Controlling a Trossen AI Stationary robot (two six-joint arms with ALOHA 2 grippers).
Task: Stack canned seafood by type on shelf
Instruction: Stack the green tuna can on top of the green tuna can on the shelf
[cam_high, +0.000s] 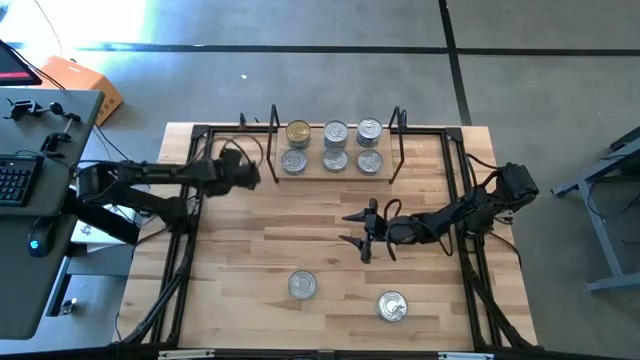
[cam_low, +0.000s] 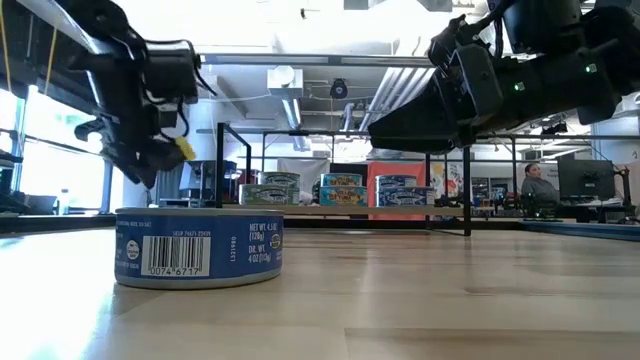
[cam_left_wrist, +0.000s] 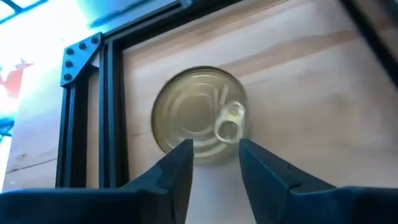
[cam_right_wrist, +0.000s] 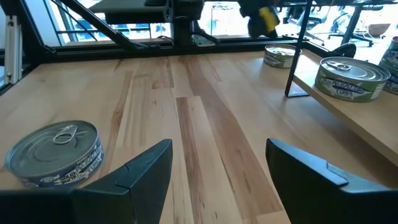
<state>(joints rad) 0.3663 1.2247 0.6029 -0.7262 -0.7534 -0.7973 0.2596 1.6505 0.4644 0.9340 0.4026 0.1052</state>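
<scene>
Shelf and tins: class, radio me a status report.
Left gripper open above a gold-lidded tin beside the shelf, left end. Right gripper open, mid-table. Six tins shelved, two tins loose in front. Nothing blocking.

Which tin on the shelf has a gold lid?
The back-row tin at the shelf's left end; the five other tins there have silver lids.

silver-lid tins (cam_high: 335, 133): 7 | gold-lid tins (cam_high: 298, 132): 2 | shelf (cam_high: 385, 172): 1

Looked like robotics lab/open office: exposed ceiling ducts (cam_low: 285, 95), concrete floor (cam_high: 300, 70), keyboard (cam_high: 14, 180), person at monitor (cam_low: 585, 180).
</scene>
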